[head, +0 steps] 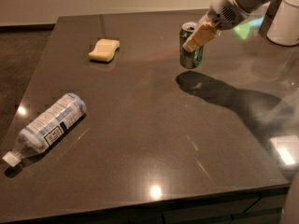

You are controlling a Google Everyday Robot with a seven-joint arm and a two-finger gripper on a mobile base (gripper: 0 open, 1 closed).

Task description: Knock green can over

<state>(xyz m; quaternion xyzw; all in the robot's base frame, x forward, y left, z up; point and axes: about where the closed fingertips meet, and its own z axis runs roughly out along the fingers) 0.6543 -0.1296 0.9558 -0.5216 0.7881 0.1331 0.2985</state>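
Observation:
The green can (pixel 189 55) is held upright above the dark table (pixel 140 125), at the far right. It is dark green with a silver top rim. My gripper (pixel 198 36) comes in from the upper right on a white arm (pixel 233 8). Its pale tip lies against the can's upper right side and covers part of the can. The gripper holds the can.
A yellow sponge (pixel 104 50) lies at the far left of the table. A clear plastic bottle with a blue-white label (pixel 50 124) lies on its side near the front left edge. A white cylindrical object (pixel 285 20) stands at the far right corner.

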